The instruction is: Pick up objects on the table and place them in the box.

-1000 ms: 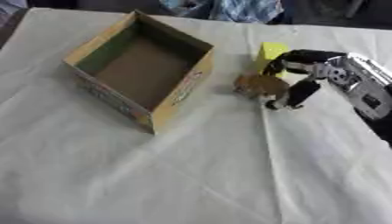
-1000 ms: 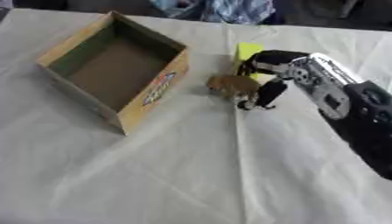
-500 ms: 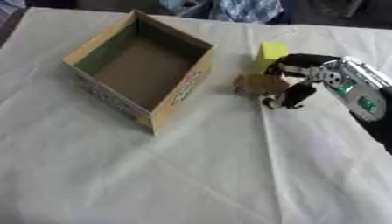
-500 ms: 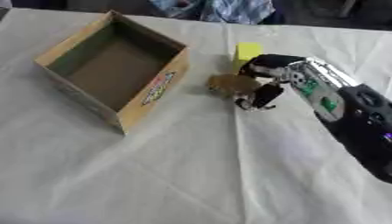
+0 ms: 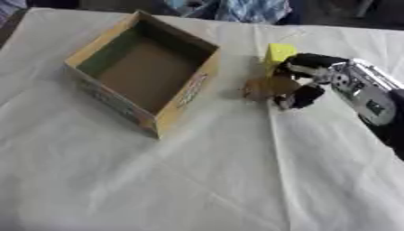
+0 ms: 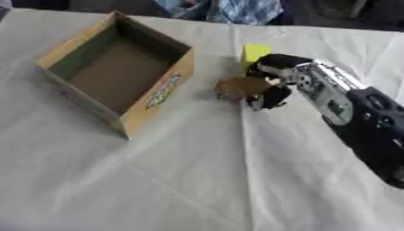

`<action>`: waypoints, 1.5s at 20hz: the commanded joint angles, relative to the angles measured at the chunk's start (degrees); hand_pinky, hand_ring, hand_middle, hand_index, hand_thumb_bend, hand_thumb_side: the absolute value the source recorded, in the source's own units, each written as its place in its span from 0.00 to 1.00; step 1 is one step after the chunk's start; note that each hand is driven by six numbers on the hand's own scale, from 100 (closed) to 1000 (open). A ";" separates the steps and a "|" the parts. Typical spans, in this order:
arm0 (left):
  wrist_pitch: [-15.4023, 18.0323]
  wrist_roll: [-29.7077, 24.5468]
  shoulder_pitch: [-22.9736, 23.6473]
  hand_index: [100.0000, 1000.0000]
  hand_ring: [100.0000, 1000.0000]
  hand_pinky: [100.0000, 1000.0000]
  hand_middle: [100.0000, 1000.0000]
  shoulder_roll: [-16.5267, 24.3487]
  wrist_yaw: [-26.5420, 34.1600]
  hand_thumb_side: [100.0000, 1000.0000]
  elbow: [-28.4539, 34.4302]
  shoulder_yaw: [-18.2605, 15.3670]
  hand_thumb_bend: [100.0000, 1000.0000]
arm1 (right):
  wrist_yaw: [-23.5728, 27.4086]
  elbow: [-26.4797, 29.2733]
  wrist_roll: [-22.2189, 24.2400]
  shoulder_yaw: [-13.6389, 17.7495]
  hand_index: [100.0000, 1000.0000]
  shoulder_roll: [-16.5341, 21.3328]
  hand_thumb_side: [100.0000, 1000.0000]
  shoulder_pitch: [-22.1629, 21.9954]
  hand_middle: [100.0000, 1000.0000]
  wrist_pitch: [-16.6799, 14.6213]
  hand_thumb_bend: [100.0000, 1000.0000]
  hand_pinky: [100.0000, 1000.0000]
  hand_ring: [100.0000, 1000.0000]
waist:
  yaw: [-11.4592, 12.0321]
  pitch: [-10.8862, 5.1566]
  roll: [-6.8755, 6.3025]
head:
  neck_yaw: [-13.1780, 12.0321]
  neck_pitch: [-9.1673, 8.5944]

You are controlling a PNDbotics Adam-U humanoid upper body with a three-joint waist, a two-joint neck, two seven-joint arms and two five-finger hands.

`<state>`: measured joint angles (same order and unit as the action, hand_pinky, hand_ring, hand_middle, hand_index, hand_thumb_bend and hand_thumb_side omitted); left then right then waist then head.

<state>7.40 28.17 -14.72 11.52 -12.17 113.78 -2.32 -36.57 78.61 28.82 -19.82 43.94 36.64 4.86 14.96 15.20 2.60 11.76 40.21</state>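
**Right hand grasping a brown object beside the box**

Left eye view: the right hand (image 5: 304,83) is reaching in from the right, its black fingers curling round a small brown object (image 5: 263,87), rounded and lumpy, sitting low over the white tablecloth (image 5: 197,180). A yellow block (image 5: 279,53) is standing just behind the hand. The open cardboard box (image 5: 183,94) is lying to the left, empty inside.

Right eye view: the brown object (image 6: 239,87) is showing as tan and blurred, its make unclear, near the box's printed side (image 6: 161,90). The left hand is showing nowhere.
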 commanded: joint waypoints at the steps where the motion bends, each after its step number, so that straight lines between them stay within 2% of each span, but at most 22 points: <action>1: 0.03 -0.32 -0.61 0.61 0.89 0.56 1.00 0.29 0.00 1.00 0.81 -0.03 0.20 | -0.61 -0.41 -0.95 0.16 0.69 0.83 0.03 1.05 0.51 0.11 0.08 0.64 0.64 | 0.11 -0.79 -0.12 | 0.11 -0.49; 4: -0.07 -0.47 -0.55 0.61 0.89 0.56 1.00 0.27 0.09 1.00 0.81 -0.04 0.20 | -0.04 -0.59 -1.47 0.23 0.66 0.73 0.03 0.93 0.47 0.55 0.00 0.62 0.61 | 0.08 -0.79 -0.11 | 0.07 -0.42; 13: -0.20 -0.93 -0.42 0.60 0.90 0.56 1.00 0.37 0.15 1.00 0.81 -0.09 0.20 | 5.54 2.56 -3.06 1.36 0.49 1.50 0.00 0.41 0.34 4.51 0.00 0.55 0.51 | -0.25 -1.09 -0.11 | 0.06 -0.43; 25: -0.31 -1.51 -0.29 0.61 0.90 0.56 1.00 0.81 0.02 1.00 0.81 -0.29 0.20 | 13.26 12.09 -2.93 4.84 0.50 5.91 0.00 -1.25 0.33 7.20 0.00 0.54 0.47 | -0.75 -1.55 0.10 | -0.39 -0.10; 30: -0.26 -1.58 -0.44 0.61 0.90 0.56 1.00 1.09 -0.04 1.00 0.81 -0.30 0.21 | 15.92 15.43 -2.46 5.88 0.51 7.86 0.00 0.00 0.33 7.79 0.00 0.54 0.47 | -0.82 -1.66 0.16 | -0.35 0.02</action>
<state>7.05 26.78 -14.65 11.55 -12.13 113.78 -2.33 -21.63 92.19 26.39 -15.31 49.19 35.49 12.38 14.16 14.72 2.89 11.46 40.22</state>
